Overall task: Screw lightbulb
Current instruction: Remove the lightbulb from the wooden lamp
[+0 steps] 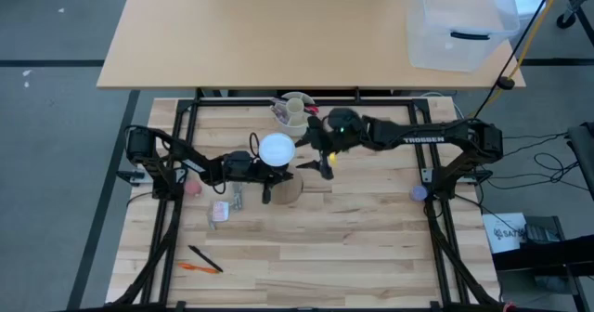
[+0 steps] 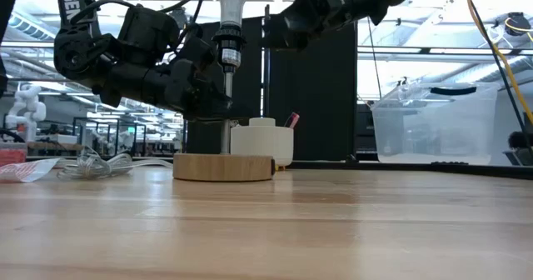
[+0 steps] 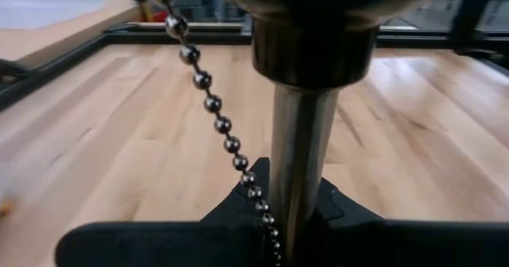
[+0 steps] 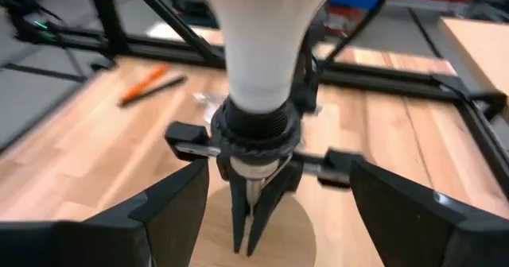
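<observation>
The lightbulb (image 1: 277, 149) stood upright in the black socket (image 4: 254, 132) at the top of the lamp's metal stem (image 3: 301, 179), above the round wooden base (image 2: 223, 167). Its white dome pointed up and its grey neck sat in the socket.

The left gripper (image 1: 266, 176) was closed narrow on the stem, under the socket, and held the lamp steady. A bead pull chain (image 3: 215, 108) hung beside the stem, close to these fingers.

The right gripper (image 1: 320, 162) waited just beside the lightbulb with its jaws wide apart, touching nothing.

The lightbulb is probably light, stiff and smooth. The frosted dome looks slippery and fragile, so a hard squeeze could crack it. I think the best place to take it is around the widest part of the dome, with soft pressure, and not on the neck.

A cream cup with pens (image 1: 294, 110) stood behind the lamp.
</observation>
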